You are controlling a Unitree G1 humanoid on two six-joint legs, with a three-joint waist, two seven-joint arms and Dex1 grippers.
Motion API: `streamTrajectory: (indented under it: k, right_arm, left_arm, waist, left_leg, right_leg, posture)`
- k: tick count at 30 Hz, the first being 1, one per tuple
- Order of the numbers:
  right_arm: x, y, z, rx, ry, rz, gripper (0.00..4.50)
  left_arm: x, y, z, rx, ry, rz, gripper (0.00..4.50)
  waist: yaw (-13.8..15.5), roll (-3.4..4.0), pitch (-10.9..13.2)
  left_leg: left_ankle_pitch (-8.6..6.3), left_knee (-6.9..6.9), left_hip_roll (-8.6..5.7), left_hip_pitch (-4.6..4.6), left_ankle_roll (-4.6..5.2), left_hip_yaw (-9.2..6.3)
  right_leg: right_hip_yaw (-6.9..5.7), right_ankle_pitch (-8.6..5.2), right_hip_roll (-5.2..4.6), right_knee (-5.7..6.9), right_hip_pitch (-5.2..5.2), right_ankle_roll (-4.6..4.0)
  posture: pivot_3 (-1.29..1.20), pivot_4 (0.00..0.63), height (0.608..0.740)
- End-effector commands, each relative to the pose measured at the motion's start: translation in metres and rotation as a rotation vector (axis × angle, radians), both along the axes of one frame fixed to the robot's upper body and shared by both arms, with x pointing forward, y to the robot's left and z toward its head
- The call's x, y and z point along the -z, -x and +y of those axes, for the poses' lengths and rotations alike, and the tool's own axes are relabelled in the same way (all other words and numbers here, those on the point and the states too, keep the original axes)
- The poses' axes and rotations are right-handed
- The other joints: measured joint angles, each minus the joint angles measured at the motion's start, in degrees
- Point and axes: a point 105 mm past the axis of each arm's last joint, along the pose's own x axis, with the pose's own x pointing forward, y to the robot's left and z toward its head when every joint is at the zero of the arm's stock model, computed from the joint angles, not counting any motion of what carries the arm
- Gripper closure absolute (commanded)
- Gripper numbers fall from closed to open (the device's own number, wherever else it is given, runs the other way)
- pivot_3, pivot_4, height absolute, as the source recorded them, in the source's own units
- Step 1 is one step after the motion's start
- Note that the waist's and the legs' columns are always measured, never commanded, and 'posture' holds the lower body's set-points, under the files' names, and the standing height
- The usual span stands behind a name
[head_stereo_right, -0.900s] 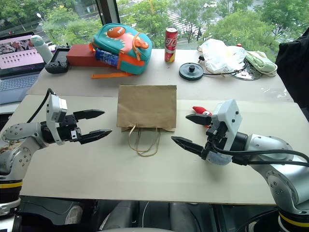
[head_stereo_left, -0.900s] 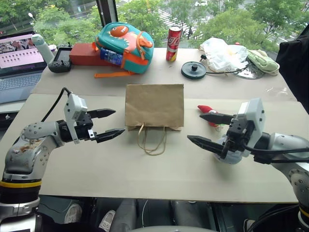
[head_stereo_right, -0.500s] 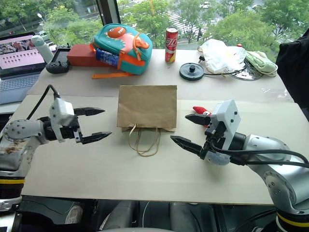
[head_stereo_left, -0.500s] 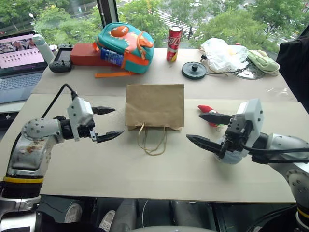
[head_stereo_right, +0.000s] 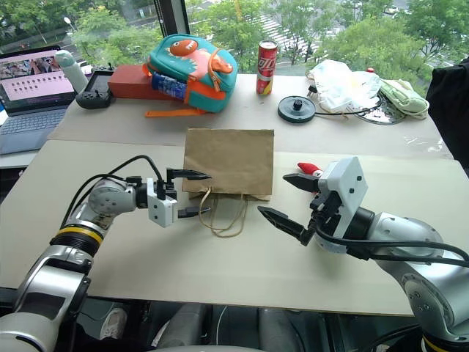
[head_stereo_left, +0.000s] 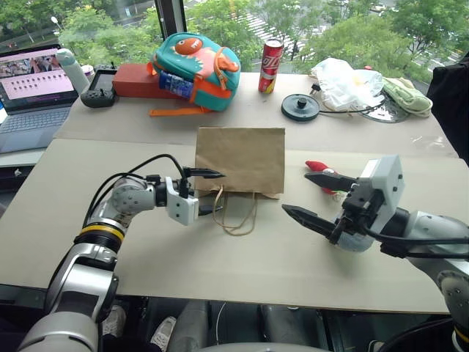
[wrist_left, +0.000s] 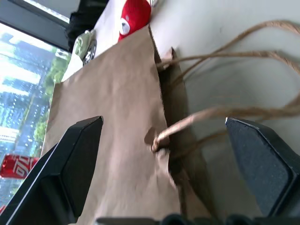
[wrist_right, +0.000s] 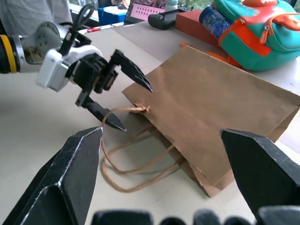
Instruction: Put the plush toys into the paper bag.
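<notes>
The brown paper bag (head_stereo_left: 240,158) lies flat on the table, its cord handles (head_stereo_left: 236,218) trailing toward me. My left gripper (head_stereo_left: 218,192) is open at the near left corner of the bag's mouth, one finger over the paper and the other by the cords; its wrist view shows the handle's knot (wrist_left: 154,139) between the fingers. To the right of the bag my right gripper (head_stereo_left: 295,193) hangs open and empty above the table. The red plush toy (head_stereo_left: 318,166) lies just behind its upper finger. The grey-blue round toy (head_stereo_left: 350,240) sits mostly hidden under my right hand.
Along the far side stand a laptop (head_stereo_left: 33,81), a controller (head_stereo_left: 97,94), a red box (head_stereo_left: 134,79), a teal backpack (head_stereo_left: 194,60), a red can (head_stereo_left: 270,64), a black disc (head_stereo_left: 300,108) and a white plastic bag (head_stereo_left: 341,77).
My left gripper has swung to the right, from open table to the bag's mouth, and its wrist has turned. The right gripper has kept its place. The view has shifted slightly.
</notes>
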Motion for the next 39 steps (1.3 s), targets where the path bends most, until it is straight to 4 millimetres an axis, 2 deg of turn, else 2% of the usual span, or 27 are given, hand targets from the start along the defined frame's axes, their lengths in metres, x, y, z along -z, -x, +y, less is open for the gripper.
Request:
streamTrajectory:
  k: [1, 4, 7, 17, 23, 28, 32, 35, 39]
  right_arm:
    - [-0.011, 0.005, -0.001, 0.021, 0.002, -0.054, 0.06]
    - [-0.012, 0.006, -0.001, 0.031, 0.002, -0.057, 0.06]
    - [-0.012, 0.007, -0.001, 0.036, 0.001, -0.055, 0.0]
    - [-0.011, 0.005, -0.002, 0.051, -0.005, -0.052, 0.0]
    - [-0.012, 0.003, 0.0, 0.045, -0.009, -0.055, 0.0]
    - [-0.012, 0.001, 0.001, 0.045, -0.012, -0.056, 0.0]
    - [-0.011, 0.001, -0.001, 0.048, -0.008, -0.05, 0.0]
    - [-0.01, 0.001, -0.001, 0.047, -0.005, -0.042, 0.0]
    - [-0.007, 0.001, 0.001, 0.036, 0.0, -0.03, 0.0]
  left_arm:
    - [-0.009, -0.006, -0.006, 0.009, 0.028, -0.059, 0.0]
    - [-0.01, -0.007, -0.007, 0.015, 0.037, -0.069, 0.0]
    - [-0.007, -0.007, -0.005, 0.018, 0.015, -0.064, 0.73]
    - [-0.006, -0.008, -0.002, 0.01, -0.001, -0.056, 4.47]
    - [-0.008, -0.011, -0.001, -0.006, 0.003, -0.062, 4.47]
    - [-0.021, -0.016, -0.005, -0.041, 0.098, -0.01, 4.47]
    - [-0.051, -0.025, -0.004, -0.086, 0.22, 0.181, 4.47]
    - [-0.068, -0.025, -0.001, -0.097, 0.253, 0.329, 4.47]
    - [-0.102, -0.026, -0.002, -0.109, 0.364, 0.573, 4.47]
  waist:
    - [-0.1, 0.0, 0.0]
    - [-0.2, 0.0, 0.0]
    - [-0.2, 0.0, 0.0]
    - [-0.1, 0.0, 0.0]
    - [-0.1, 0.0, 0.0]
    - [-0.1, 0.0, 0.0]
    - [-0.1, 0.0, 0.0]
    - [-0.4, 0.0, 0.0]
    - [-1.2, 0.01, 0.0]
  left_leg:
    - [0.0, 0.01, 0.0, 0.0, 0.0, -0.01]
    - [0.0, 0.01, -0.01, 0.06, 0.0, 0.01]
    - [0.0, 0.0, -0.01, 0.07, 0.0, 0.01]
    - [0.0, 0.01, -0.01, 0.07, 0.0, 0.0]
    - [0.0, 0.01, -0.01, 0.09, 0.0, 0.0]
    - [0.01, 0.01, -0.01, 0.07, 0.0, 0.0]
    - [0.01, 0.02, 0.0, 0.05, 0.0, -0.03]
    - [0.01, 0.02, 0.01, 0.08, 0.0, -0.04]
    - [0.01, 0.01, 0.04, 0.1, 0.0, -0.08]
  right_leg:
    - [0.0, 0.0, 0.0, 0.01, 0.0, 0.0]
    - [0.02, 0.0, 0.01, 0.04, 0.03, 0.01]
    - [0.01, 0.0, 0.01, 0.04, 0.03, 0.01]
    - [0.0, 0.0, 0.0, 0.06, 0.04, 0.01]
    - [0.0, 0.0, 0.01, 0.06, 0.04, 0.01]
    - [-0.01, 0.0, 0.01, 0.07, 0.05, 0.02]
    - [-0.02, 0.0, 0.01, 0.08, 0.05, 0.01]
    - [-0.03, 0.0, 0.02, 0.09, 0.05, 0.01]
    - [-0.03, 0.0, 0.09, 0.13, 0.05, 0.02]
  posture:
    - [0.0, 0.15, 0.739]
    - [0.0, 0.15, 0.739]
    - [0.0, 0.15, 0.739]
    - [0.0, 0.15, 0.739]
    - [0.0, 0.15, 0.739]
    - [0.0, 0.15, 0.739]
    - [0.0, 0.15, 0.739]
    - [0.0, 0.15, 0.739]
    - [0.0, 0.15, 0.739]
